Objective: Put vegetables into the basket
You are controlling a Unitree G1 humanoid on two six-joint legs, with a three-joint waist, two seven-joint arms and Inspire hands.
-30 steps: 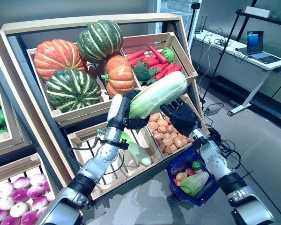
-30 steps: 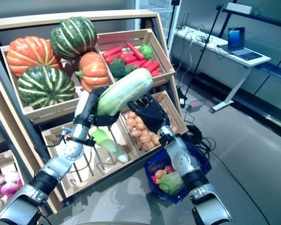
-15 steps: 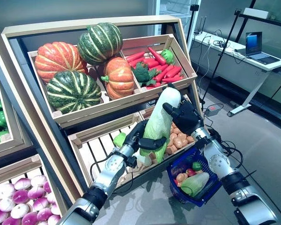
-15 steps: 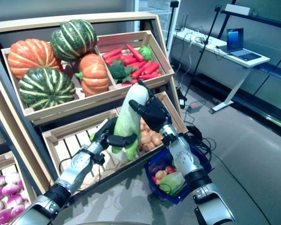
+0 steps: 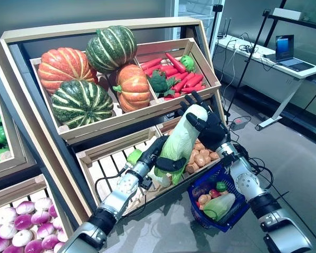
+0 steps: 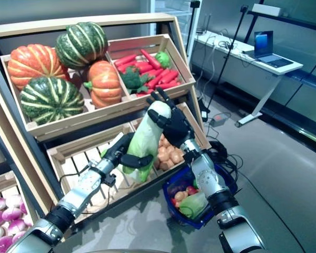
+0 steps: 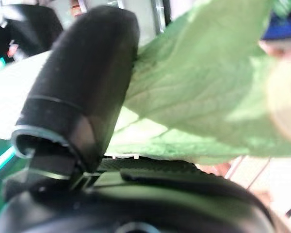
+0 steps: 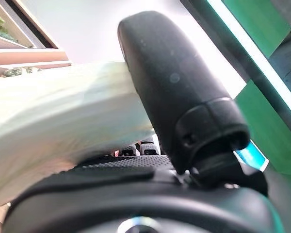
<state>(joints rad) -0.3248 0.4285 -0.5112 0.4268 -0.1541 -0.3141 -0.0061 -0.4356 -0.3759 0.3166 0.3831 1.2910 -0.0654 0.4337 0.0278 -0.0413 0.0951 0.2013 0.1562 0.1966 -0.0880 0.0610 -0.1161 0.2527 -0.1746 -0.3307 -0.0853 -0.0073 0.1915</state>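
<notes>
both hands hold one long napa cabbage (image 5: 181, 141), tilted with its pale end up toward 1 o'clock and its green leafy end down. left hand (image 5: 159, 156) has its fingers and thumb curled round the leafy lower part; the left wrist view shows the thumb (image 7: 82, 92) pressed on green leaf. right hand (image 5: 208, 128) cups the white upper end from behind, thumb (image 8: 174, 87) laid across it and fingers spread open past the tip.

nearest, at 5 o'clock, a blue basket (image 5: 233, 213) hangs low beside the right forearm, just below the cabbage. it holds another pale green cabbage (image 5: 219, 205), a small green vegetable (image 5: 221, 185), something red and a brownish potato-like piece; more i cannot tell. at 8 o'clock a bin of purple-white turnips (image 5: 21, 224) sits at the bottom corner.

behind the hands, the lower wooden crate (image 5: 102, 150) has slatted compartments: one shows a light green vegetable (image 5: 134, 156) beside the left wrist, the next at 3 o'clock is heaped with potatoes (image 5: 200, 156).

farther up, the upper crate (image 5: 163, 46) is split in two. its 10 o'clock side carries four pumpkins (image 5: 97, 71), two orange and two striped green, stacked touching. its 1 o'clock side holds red carrots or peppers (image 5: 181, 71), a broccoli head (image 5: 160, 82) and a green pepper (image 5: 188, 61).

farthest, at 2 o'clock, a white surface (image 5: 274, 60) bears an open laptop (image 5: 289, 51).
</notes>
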